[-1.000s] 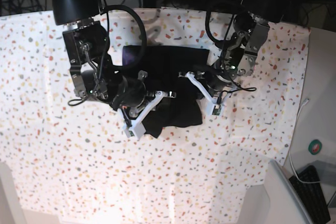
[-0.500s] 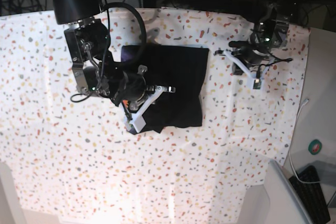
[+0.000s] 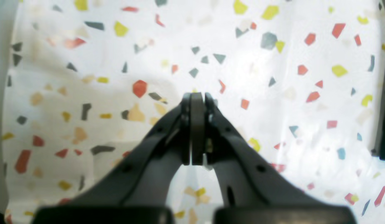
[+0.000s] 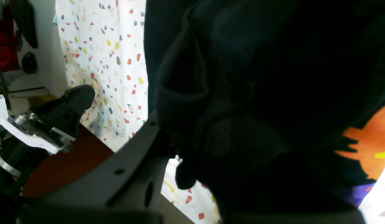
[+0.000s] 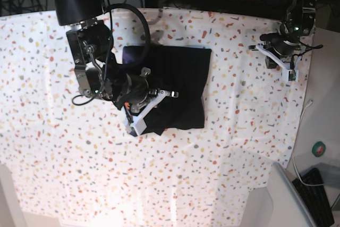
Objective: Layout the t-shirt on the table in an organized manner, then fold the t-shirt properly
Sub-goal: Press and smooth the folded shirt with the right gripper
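Note:
The black t-shirt (image 5: pixel 180 78) lies folded in a rough rectangle in the middle of the table (image 5: pixel 53 147). My right gripper (image 5: pixel 152 106) is over the middle of the shirt, shut on a bunch of its cloth. In the right wrist view the black t-shirt (image 4: pixel 258 77) fills the picture, with orange and purple print at the lower right, and hides the fingertips. My left gripper (image 5: pixel 281 57) hovers near the table's far right edge, well away from the shirt. In the left wrist view the left gripper (image 3: pixel 197 97) is shut with nothing in it, over bare table (image 3: pixel 273 93).
The table's right edge (image 5: pixel 309 78) runs just beyond the left arm, with a white surface past it. A dark keyboard (image 5: pixel 319 190) and a white cable lie at the lower right. Cables and equipment crowd the back edge.
The left arm has pulled away from the shirt's right side toward the table's far right edge, shut and empty. The right gripper has stayed over the middle of the shirt.

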Motion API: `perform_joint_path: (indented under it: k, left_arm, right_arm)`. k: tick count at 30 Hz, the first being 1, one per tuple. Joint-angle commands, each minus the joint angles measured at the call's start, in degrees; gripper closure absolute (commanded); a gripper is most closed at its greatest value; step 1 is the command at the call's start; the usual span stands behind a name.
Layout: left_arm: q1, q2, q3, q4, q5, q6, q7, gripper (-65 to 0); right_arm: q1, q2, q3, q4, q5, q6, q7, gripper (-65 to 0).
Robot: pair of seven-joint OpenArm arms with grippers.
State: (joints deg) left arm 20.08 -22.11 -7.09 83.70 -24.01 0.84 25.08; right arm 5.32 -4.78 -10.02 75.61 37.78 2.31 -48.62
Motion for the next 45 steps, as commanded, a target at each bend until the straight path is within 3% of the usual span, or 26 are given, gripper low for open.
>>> perform_joint_path:
  k: [1,5,8,10,16,21,26,30,38,45]
  left_arm:
    - [0.28,-0.79,-0.69,1.44,-0.03,-0.09,-0.86,0.0]
    - [0.63,-0.79,-1.39,1.79,-0.03,-0.09,-0.86,0.0]
    - [0.72,-0.79,-2.27,1.79,-0.03,-0.09,-0.86,0.0]
    - [0.72,-0.79,-2.27,1.79,-0.03,-0.09,-0.86,0.0]
    - [0.72,-0.88,-2.27,1.79,-0.03,-0.09,-0.86,0.0]
    - [0.63,-0.88,-2.27,1.62,-0.03,-0.09,-0.86,0.0]
    - [0.63,-0.88,-2.36,1.27,-0.03,-0.09,-0.86,0.0]
    - [0.72,-0.88,-4.73,1.27,0.05,-0.09,-0.86,0.0]
    - [0.63,-0.88,-8.86,1.27,0.05,-0.18,2.3,0.0]
    - [0.63,-0.88,-12.38,1.27,0.05,-0.18,2.39,0.0]
  right_arm:
    - [1.05,-0.89,0.13,0.91,1.12,0.02,0.58,0.0]
    - [1.05,-1.16,0.04,0.91,1.03,-2.0,0.58,-0.6]
    - [1.14,-1.16,-0.04,1.09,1.03,-4.2,0.66,-21.9]
    - [1.14,-1.16,-0.04,1.35,1.03,-4.55,1.72,-27.2]
    - [1.32,-1.25,-2.95,1.35,1.03,-4.72,4.44,-25.7]
    - [2.46,-1.07,-8.57,1.35,0.95,-11.76,4.62,-25.7]
    - [3.69,-0.98,-12.35,1.44,0.86,-12.64,6.82,-25.7]
    - [5.27,-0.72,-17.98,1.44,0.86,-19.23,9.72,-26.1]
    - [9.23,-1.25,-25.1,1.35,0.86,-19.84,10.16,-25.7]
    - [10.28,-1.33,-25.63,3.9,1.03,-19.93,9.81,-25.7]
